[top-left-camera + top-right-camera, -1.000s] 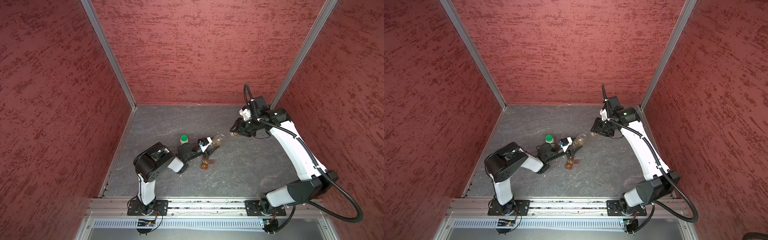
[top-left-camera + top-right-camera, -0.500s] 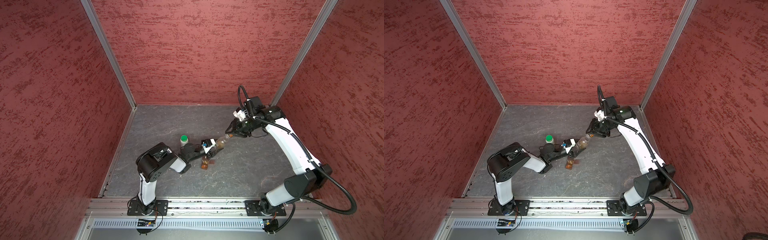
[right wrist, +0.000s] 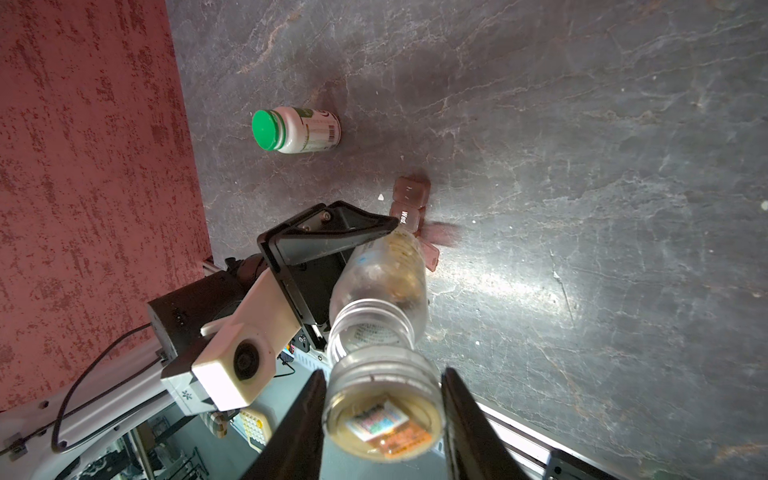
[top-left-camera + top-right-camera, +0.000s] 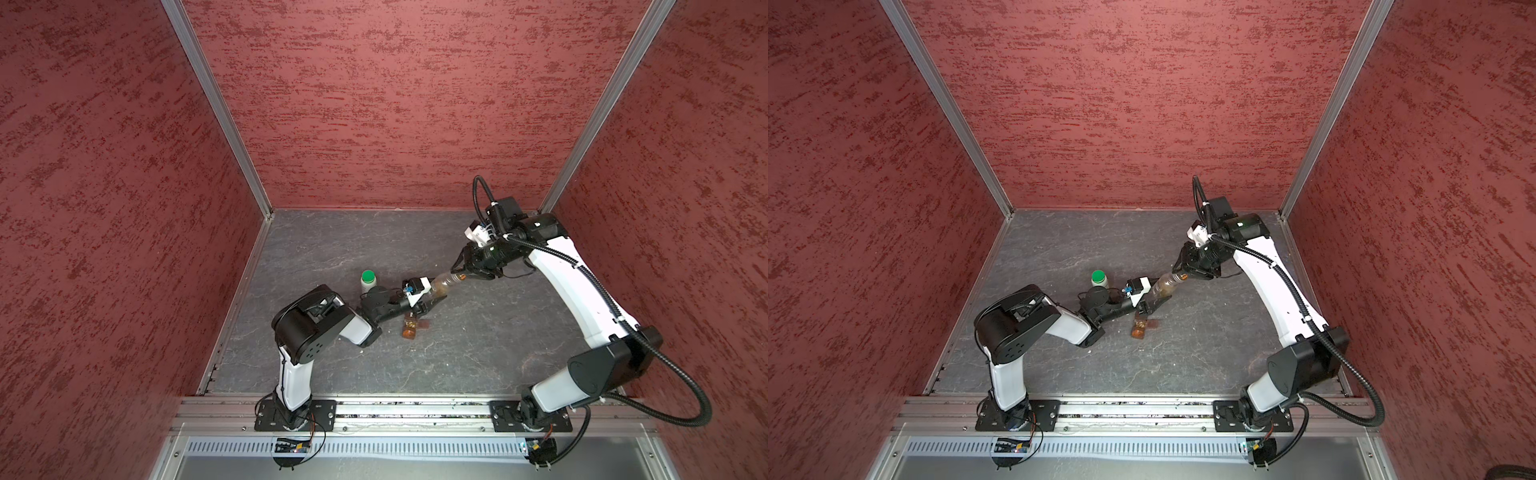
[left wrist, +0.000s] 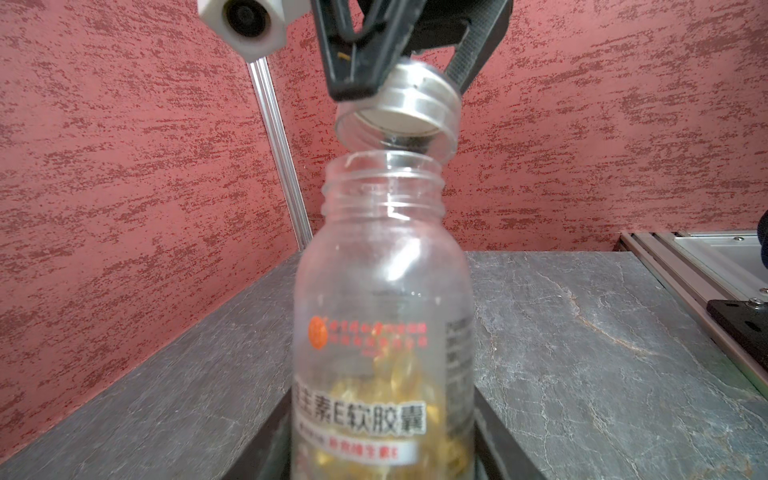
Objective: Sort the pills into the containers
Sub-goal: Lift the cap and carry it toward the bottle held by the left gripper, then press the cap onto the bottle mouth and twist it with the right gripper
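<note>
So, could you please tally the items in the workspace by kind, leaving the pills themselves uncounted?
Pill bottles: 2, the clear pill bottle in the left gripper and the white green-capped bottle
Loose caps: 1, the clear screw cap in the right gripper
Organizers: 1, the pill organizer strip
Total: 4

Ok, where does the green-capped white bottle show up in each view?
In a top view: green-capped bottle, just left of centre.
In a top view: same spot.
Left wrist: not in it.
Right wrist: bottle beyond the clear bottle.
Shared landmark: the clear bottle, in all four.
</note>
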`<state>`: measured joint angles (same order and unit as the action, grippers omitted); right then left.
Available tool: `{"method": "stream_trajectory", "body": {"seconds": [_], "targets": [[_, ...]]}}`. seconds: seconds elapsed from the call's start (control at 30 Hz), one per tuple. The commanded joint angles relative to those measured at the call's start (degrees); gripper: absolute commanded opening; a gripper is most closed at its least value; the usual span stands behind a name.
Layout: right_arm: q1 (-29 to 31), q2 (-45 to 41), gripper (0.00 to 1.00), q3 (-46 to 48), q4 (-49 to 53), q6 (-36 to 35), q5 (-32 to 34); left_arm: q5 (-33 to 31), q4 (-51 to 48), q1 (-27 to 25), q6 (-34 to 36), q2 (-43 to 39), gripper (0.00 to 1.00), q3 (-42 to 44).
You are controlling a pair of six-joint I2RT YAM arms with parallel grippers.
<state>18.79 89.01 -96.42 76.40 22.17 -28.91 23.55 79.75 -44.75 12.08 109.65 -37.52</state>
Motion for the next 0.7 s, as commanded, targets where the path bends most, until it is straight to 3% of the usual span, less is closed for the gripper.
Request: {"method": "stream_trajectory", "body": {"seconds": [0.0, 0.67], "targets": [[0.53, 0.29, 0.43, 0.78, 0.55, -1.21, -0.53, 0.27, 1.20, -0.32, 0.23, 0.31, 0.00, -0.24], [1.85, 2.04, 0.44, 1.17, -0.90, -1.43, -2.04, 1.13, 1.20, -1.30, 1.89, 0.29, 0.00, -0.19]]}}
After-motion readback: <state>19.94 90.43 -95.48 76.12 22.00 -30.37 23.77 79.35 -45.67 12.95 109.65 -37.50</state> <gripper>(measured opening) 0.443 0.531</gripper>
